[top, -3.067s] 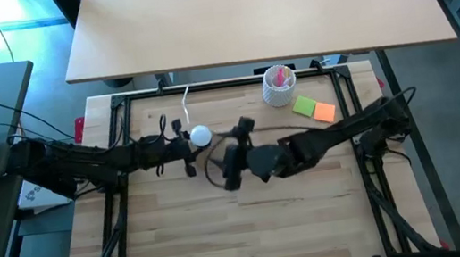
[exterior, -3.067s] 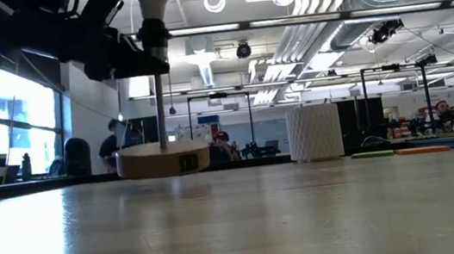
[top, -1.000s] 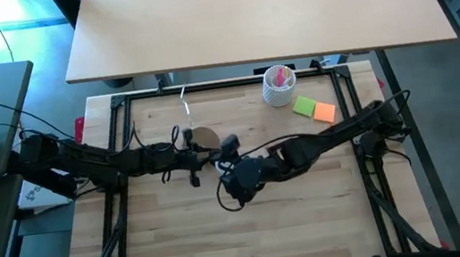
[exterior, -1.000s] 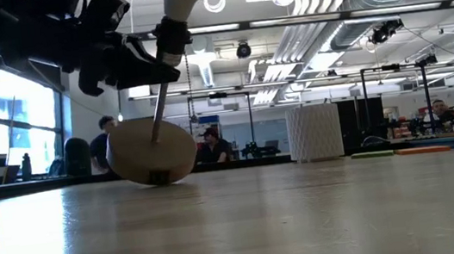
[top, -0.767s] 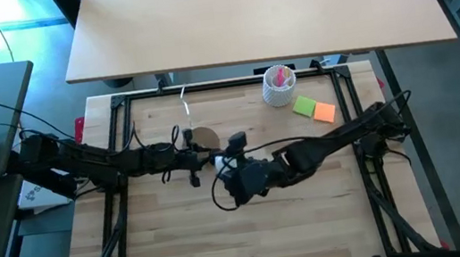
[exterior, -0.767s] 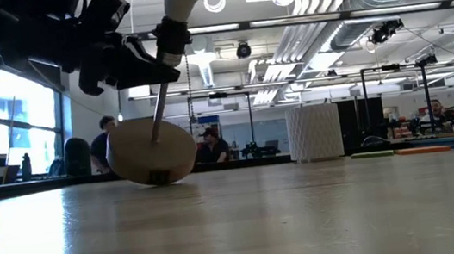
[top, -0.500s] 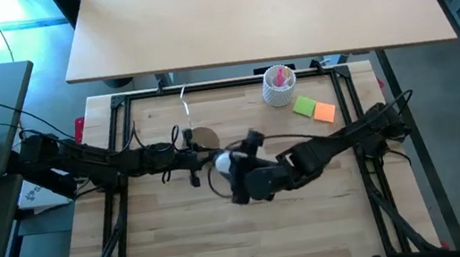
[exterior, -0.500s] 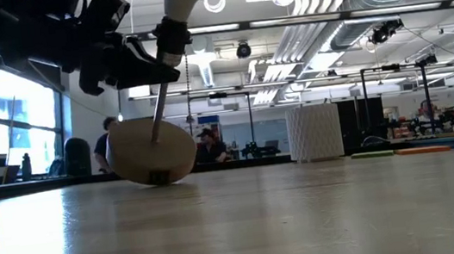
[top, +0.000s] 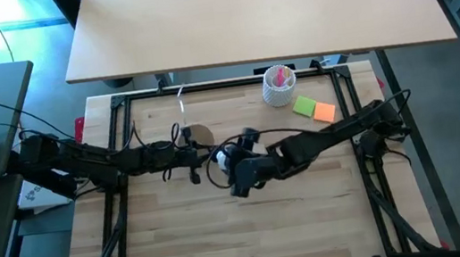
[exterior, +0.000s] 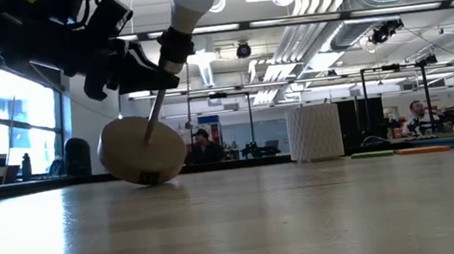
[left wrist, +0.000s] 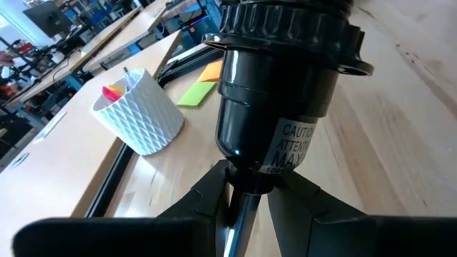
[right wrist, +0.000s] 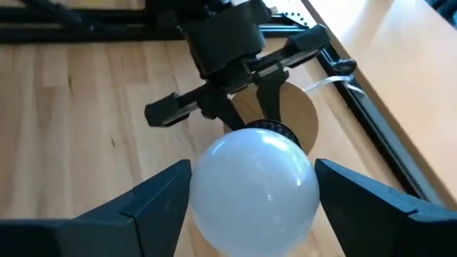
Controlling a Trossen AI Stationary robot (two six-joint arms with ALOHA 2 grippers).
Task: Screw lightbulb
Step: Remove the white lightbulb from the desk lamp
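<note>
The lamp stand has a round wooden base (exterior: 141,150), a thin metal rod and a black socket (left wrist: 278,93). It stands tilted, with the base's lower edge on the table. The white lightbulb (right wrist: 253,182) sits in the socket and also shows in the high view (top: 221,158). My left gripper (left wrist: 246,189) is shut on the rod, at the table's middle left (top: 191,156). My right gripper (right wrist: 253,170) is open around the bulb from the right (top: 233,160). My left gripper pinches the thin metal rod (left wrist: 239,214) just under the black socket, between its two fingers. The fingers come level from the table's left and lie across the rod. The stand leans, with its base's lower edge (exterior: 151,180) on the table. My right gripper has the bulb's round glass between its two fingers (right wrist: 168,193), one on each side. The fingers come from the table's right, along the stand's leaning axis. The bulb sits in the socket, tilted with the stand.
A white ribbed cup (top: 279,85) with pink contents stands at the back, with a green note (top: 305,105) and an orange note (top: 324,112) beside it. A dark cable loops from my right arm above the table, around the right gripper. The near half of the table is bare wood.
My right gripper has moved down onto the bulb. The stand has tipped further: its base has slid a little and the bulb end leans more toward my right gripper. My left gripper keeps its hold on the rod.
</note>
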